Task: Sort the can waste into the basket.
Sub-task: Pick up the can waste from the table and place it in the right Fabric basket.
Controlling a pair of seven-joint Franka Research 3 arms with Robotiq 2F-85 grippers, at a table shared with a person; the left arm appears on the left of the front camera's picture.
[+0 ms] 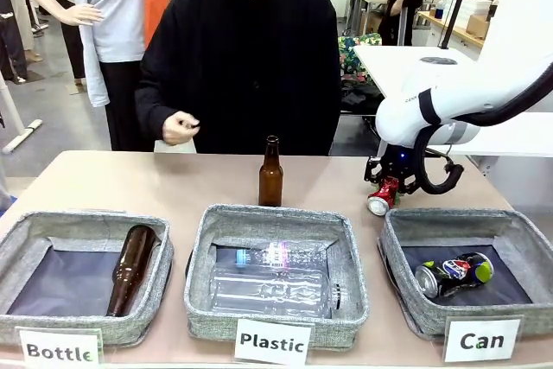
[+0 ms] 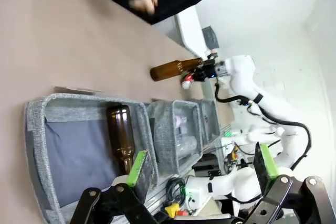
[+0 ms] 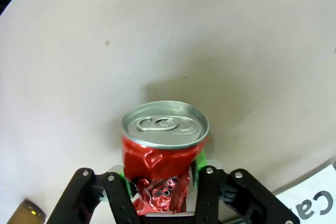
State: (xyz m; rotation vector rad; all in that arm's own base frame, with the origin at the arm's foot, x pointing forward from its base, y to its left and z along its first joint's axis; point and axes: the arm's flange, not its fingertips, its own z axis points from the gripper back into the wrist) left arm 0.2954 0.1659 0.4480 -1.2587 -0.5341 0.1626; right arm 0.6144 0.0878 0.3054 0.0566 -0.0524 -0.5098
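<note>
Red can (image 3: 164, 150) | clamped in right hand (image 3: 161, 176) | left hand (image 2: 202, 165) fingers apart

Upright bottle (image 1: 270, 174) mid-table; blue can (image 1: 454, 274) occupies basket (image 1: 449, 218) middle.

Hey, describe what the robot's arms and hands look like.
The right arm is glossy white with a black band, small dark lettering and black cables. The right hand and left hand are black linkages with green pads.
</note>
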